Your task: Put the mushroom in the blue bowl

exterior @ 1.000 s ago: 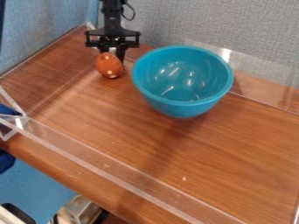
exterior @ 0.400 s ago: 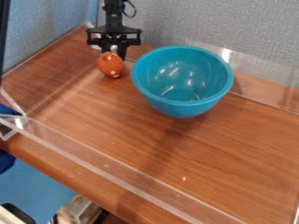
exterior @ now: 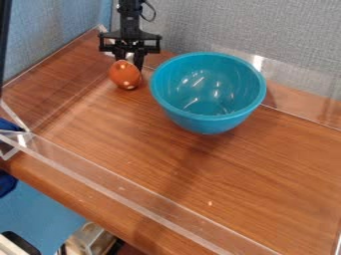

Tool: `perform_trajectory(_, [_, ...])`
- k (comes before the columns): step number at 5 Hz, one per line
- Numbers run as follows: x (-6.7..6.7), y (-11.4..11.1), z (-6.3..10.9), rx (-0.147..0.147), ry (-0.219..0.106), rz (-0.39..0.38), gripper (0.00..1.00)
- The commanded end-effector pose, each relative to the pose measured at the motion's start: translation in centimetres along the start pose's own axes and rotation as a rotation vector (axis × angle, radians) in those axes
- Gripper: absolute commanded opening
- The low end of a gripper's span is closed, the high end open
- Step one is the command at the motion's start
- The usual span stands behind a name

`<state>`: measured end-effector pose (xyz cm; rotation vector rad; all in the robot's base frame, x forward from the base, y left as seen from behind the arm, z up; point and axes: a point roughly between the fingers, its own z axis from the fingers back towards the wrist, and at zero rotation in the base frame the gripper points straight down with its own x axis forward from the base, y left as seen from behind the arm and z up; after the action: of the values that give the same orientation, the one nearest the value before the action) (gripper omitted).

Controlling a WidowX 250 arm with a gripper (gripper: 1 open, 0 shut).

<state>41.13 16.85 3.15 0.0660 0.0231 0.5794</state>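
The black claw point(exterior: 128, 54) points straight down, its fingers close to the top of the small orange-brown toy mushroom point(exterior: 124, 74) on the brown wooden surface point(exterior: 147, 169). The round shiny blue bowl point(exterior: 208, 92) sits just beside it.

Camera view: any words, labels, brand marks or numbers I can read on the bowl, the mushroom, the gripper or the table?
None readable.
Blue bowl: plain glossy sides, no marking.
Mushroom: no print visible.
Gripper: dark, too small to show any label.
Wooden table: bare wood grain, no text or signs.
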Motion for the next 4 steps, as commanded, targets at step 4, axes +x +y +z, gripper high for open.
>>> perform_trajectory(4, [-0.6,-2.3,8.6,-0.031,-0.103,0.009,0.00])
